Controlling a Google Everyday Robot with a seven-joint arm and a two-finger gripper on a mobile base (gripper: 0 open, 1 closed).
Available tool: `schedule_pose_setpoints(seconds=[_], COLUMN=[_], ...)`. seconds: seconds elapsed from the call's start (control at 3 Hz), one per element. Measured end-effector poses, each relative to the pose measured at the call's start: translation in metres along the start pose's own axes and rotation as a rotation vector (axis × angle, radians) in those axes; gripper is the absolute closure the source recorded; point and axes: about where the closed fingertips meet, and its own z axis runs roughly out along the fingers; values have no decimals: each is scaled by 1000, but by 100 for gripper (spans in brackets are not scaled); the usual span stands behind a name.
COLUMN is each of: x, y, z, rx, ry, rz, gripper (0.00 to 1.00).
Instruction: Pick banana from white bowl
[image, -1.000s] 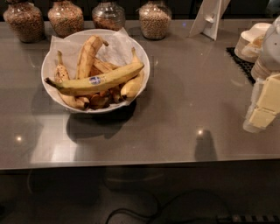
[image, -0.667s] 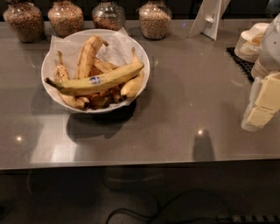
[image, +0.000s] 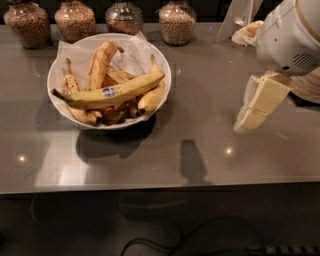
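Banana (image: 112, 91) and gripper (image: 248, 120) are well apart: the gripper hangs over the right side of the bench (image: 200, 155), spread wide open, while the banana lies atop the heap in the white bowl (image: 168, 77) at left. A low reach could clip the bowl's rim or snag its paper lining (image: 135, 52); an off-centre grasp could catch the spotted bananas (image: 100, 60) beneath.

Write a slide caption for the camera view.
Stickered banana lies across the white bowl; the pincer hangs far right of it.
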Motion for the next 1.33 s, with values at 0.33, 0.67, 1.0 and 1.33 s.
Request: schedule_pose_setpoints(seconds=[0.33,0.67,1.0,1.33], x=[-50,-96,-145,-145], y=[-16,-22,-19,-19], z=[15,30,51,51], rx=[29,26,-13,-13], ry=[-118,-193,-250,-250], rz=[-52,-90,-123,-123], gripper=[0,0,0,0])
